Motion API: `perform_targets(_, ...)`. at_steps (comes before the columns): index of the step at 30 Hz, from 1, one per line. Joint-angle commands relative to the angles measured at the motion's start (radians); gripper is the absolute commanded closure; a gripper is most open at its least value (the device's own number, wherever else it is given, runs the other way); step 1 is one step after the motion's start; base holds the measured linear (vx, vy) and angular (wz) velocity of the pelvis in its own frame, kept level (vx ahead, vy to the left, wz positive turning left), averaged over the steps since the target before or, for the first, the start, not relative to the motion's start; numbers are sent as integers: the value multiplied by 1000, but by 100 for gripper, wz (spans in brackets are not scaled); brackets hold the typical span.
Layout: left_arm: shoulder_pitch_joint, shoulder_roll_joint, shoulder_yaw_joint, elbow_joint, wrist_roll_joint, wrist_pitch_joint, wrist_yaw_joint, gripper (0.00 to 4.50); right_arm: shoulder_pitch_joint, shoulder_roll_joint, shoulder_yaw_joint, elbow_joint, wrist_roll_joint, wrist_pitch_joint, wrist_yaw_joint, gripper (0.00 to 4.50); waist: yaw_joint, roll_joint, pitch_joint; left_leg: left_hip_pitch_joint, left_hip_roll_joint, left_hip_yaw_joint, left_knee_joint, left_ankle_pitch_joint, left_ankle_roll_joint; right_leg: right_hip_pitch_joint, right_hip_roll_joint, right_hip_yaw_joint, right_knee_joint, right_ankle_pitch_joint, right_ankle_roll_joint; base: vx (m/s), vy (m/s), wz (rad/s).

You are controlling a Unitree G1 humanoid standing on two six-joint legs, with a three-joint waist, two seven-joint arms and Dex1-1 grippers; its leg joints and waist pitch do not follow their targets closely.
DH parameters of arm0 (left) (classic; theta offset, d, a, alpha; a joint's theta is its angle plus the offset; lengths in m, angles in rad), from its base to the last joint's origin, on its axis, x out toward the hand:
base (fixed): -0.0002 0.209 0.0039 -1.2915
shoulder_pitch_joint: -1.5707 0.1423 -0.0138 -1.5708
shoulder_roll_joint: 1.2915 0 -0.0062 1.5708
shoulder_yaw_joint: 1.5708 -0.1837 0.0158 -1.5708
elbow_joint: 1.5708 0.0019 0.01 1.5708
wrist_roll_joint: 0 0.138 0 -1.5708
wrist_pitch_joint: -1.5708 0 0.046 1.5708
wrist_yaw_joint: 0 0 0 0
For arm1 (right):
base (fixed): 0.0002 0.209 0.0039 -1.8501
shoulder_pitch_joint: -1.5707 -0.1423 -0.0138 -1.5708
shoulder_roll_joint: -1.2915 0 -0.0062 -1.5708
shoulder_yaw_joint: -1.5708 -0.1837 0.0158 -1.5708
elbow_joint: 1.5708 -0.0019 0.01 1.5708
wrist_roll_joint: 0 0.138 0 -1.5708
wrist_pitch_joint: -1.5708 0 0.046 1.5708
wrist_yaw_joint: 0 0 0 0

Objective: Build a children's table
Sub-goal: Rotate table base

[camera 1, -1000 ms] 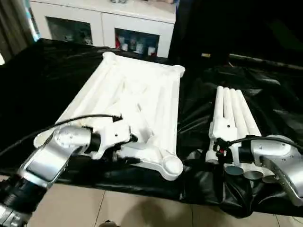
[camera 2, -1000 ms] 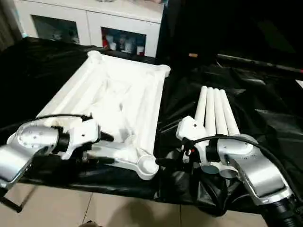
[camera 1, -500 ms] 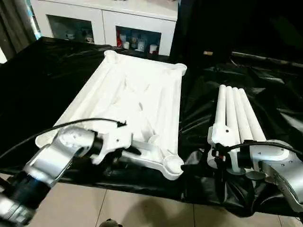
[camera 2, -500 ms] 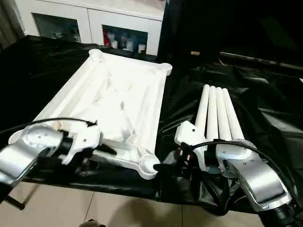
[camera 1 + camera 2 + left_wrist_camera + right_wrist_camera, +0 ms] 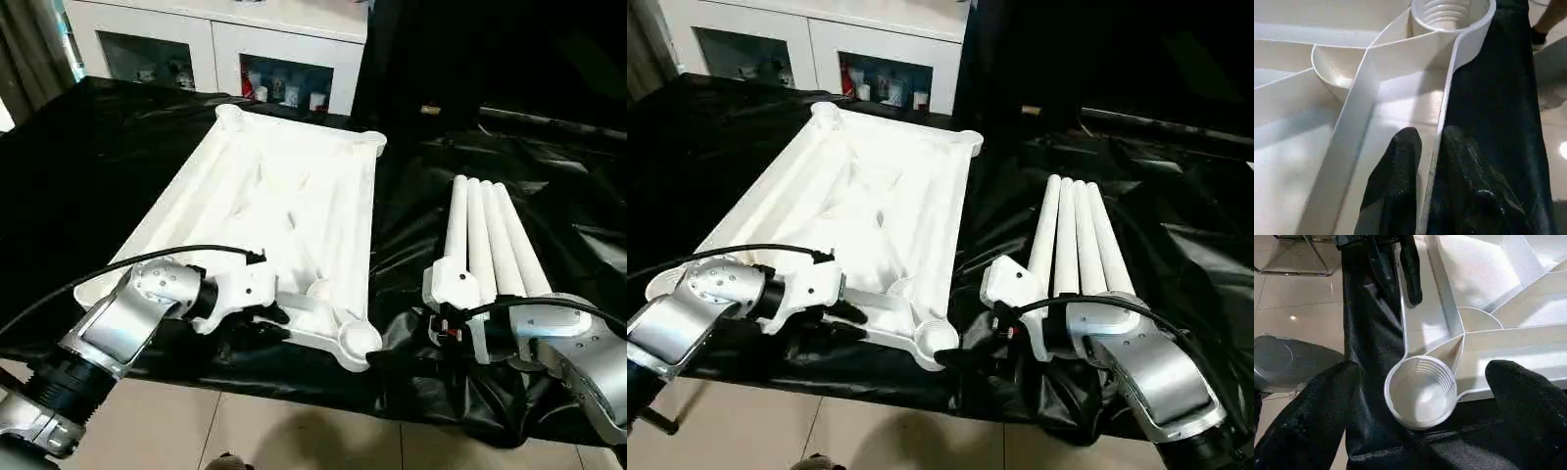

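The children's table top [image 5: 284,196] lies upside down on black cloth, ribs up. Its four white legs [image 5: 485,235] lie side by side to the right. My left gripper [image 5: 269,318] is at the top's near edge. In the left wrist view its fingers [image 5: 1405,147] are closing on the thin rim wall, one inside and one outside. My right gripper [image 5: 955,357] is open wide by the near right corner socket [image 5: 358,340]. Its two fingers stand either side of the threaded socket [image 5: 1420,391] without touching it.
A white cabinet with glass doors [image 5: 206,49] stands behind the table. Black cloth [image 5: 98,157] covers the work surface and hangs over its near edge. Tiled floor [image 5: 294,431] lies below, with a metal chair frame [image 5: 1298,271].
My left gripper's fingers have closed in on the near rim. My right gripper has barely moved. The camera has shifted slightly.
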Motion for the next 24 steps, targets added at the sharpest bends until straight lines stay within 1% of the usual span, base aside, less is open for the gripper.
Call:
perform_targets(1, -2, 4, -4, 2, 13, -9, -7, 383, -7, -11, 4, 5, -4, 0, 3, 0, 2, 13, -55, 26, 71, -27, -84, -113, 5, 22, -96, 50, -72, 77, -241, 0, 0, 0)
perform_targets(3, 0, 7, -6, 3, 11, -6, -16, 390, -9, -11, 5, 10, -7, -1, 4, 0, 2, 13, -54, 26, 70, -26, -84, -110, 7, 22, -96, 50, -72, 80, -241, 0, 0, 0)
perform_targets(4, 0, 6, -7, 6, 16, -7, -10, 401, -10, -12, 7, 11, -10, -2, 3, 0, 2, 12, -54, 25, 70, -26, -84, -109, 8, 22, -97, 51, -72, 78, -242, 0, 0, 0)
perform_targets(5, -1, 4, -8, 10, 20, -9, -7, 422, -10, -12, 8, 11, -12, -3, 3, 0, 2, 11, -55, 25, 70, -26, -84, -106, 9, 23, -96, 50, -71, 80, -242, 0, 0, 0)
perform_targets(7, -8, 1, -9, 32, 40, -13, 11, 426, -13, -11, 10, 14, -14, -4, 2, 0, 1, 11, -54, 25, 70, -26, -83, -103, 12, 23, -96, 51, -71, 88, -241, 0, 0, 0)
perform_targets(8, -11, 1, -11, 40, 48, -17, 15, 432, -14, -9, 10, 16, -16, -5, 0, 0, 2, 14, -55, 25, 70, -27, -83, -104, 12, 23, -97, 51, -71, 87, -242, 0, 0, 0)
perform_targets(9, -12, 2, -10, 43, 51, -18, 17, 432, -15, -8, 9, 18, -18, -6, -3, 0, 1, 12, -55, 24, 70, -26, -83, -103, 10, 23, -97, 51, -71, 90, -242, 0, 0, 0)
perform_targets(10, -16, 1, -4, 64, 66, -27, 41, 445, -17, -3, 6, 24, -24, -10, -14, 0, -3, 13, -54, 21, 70, -28, -85, -106, 7, 26, -97, 50, -70, 86, -241, 0, 0, 0)
perform_targets(11, -16, 1, -4, 64, 66, -27, 41, 448, -17, -3, 6, 24, -24, -10, -14, 0, -5, 11, -53, 18, 68, -29, -86, -108, 8, 28, -96, 50, -71, 81, -238, 0, 0, 0)
perform_targets(13, -28, -2, 21, 107, 88, -33, 95, 449, -19, 4, 1, 31, -27, -15, -25, 0, -6, 11, -53, 22, 67, -28, -85, -132, -3, 26, -97, 50, -75, 42, -233, 0, 0, 0)
perform_targets(14, -31, -2, 27, 117, 92, -36, 107, 449, -20, 5, -1, 32, -27, -15, -28, 0, -6, 12, -52, 22, 67, -28, -86, -137, -5, 26, -97, 51, -76, 35, -232, 0, 0, 0)
perform_targets(15, -40, -4, 41, 134, 96, -35, 129, 449, -20, 6, -1, 33, -27, -17, -28, 0, -8, 8, -52, 21, 66, -28, -87, -144, -6, 28, -97, 52, -79, 20, -228, 0, 0, 0)
perform_targets(17, -54, 0, 62, 160, 100, -40, 153, 449, -23, 6, -1, 36, -28, -18, -30, 0, -7, 8, -51, 22, 65, -28, -87, -142, -4, 28, -96, 52, -82, 1, -220, 0, 0, 0)
perform_targets(18, -62, 5, 70, 176, 104, -46, 164, 449, -24, 7, -1, 39, -29, -19, -31, 0, -8, 4, -51, 21, 64, -28, -87, -139, -3, 28, -96, 53, -83, -3, -217, 0, 0, 0)
perform_targets(19, -67, 13, 75, 189, 107, -57, 168, 449, -26, 8, -1, 42, -29, -20, -33, 0, -8, 5, -51, 21, 63, -28, -87, -134, -1, 28, -96, 52, -84, -15, -212, 0, 0, 0)
perform_targets(21, -69, 31, 85, 208, 110, -86, 170, 449, -29, 10, -2, 46, -33, -23, -39, 0, -10, 7, -53, 21, 63, -28, -87, -125, 0, 27, -94, 52, -82, 1, -212, 0, 0, 0)
perform_targets(22, -69, 45, 92, 224, 105, -138, 163, 449, -33, 10, 0, 54, -36, -28, -41, 0, -9, 3, -54, 22, 62, -27, -86, -116, 6, 26, -92, 52, -81, 19, -213, 0, 0, 0)
perform_targets(23, -70, 47, 93, 228, 103, -148, 162, 449, -35, 10, 1, 57, -36, -29, -42, 0, -9, 5, -56, 25, 63, -27, -85, -109, 9, 25, -93, 52, -79, 35, -218, 0, 0, 0)
perform_targets(24, -71, 47, 94, 235, 101, -175, 163, 449, -36, 12, 1, 60, -39, -31, -42, 0, -8, 6, -57, 26, 65, -26, -84, -94, 17, 24, -92, 51, -75, 72, -227, 0, 0, 0)
